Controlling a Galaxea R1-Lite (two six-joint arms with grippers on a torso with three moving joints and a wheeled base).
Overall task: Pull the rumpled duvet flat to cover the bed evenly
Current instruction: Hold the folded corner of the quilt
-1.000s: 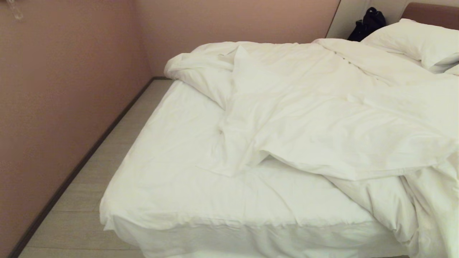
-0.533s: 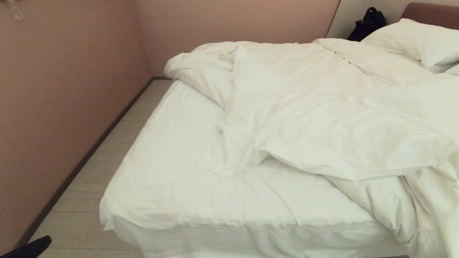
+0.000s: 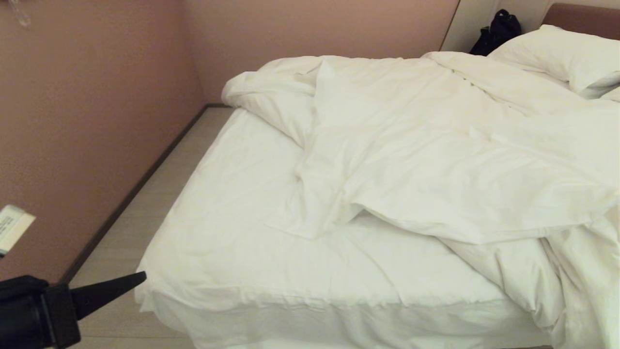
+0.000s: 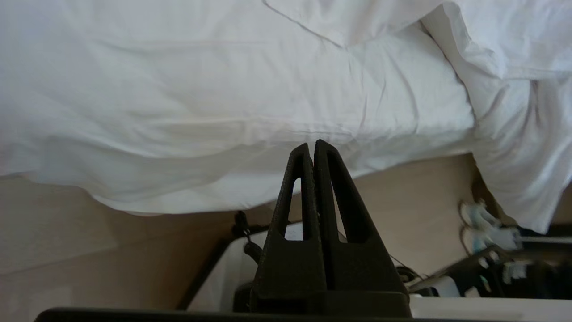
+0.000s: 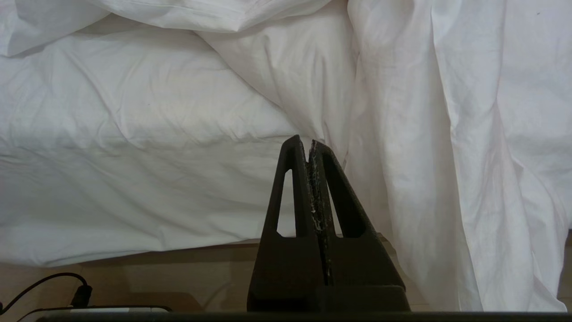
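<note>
Across the far and right-hand part of the wide low bed [image 3: 232,252] with its taut white fitted sheet, the thick puffy white duvet [image 3: 436,160] lies heaped and creased — one side spilling over the near right edge, the near left portion of the mattress uncovered. Left pincer [image 3: 138,277], black, tips pressed together, empty, points at the bed's near left corner. Right pincer [image 5: 308,145] — likewise pressed together, empty — faces the bed's side beside the hanging duvet.
</note>
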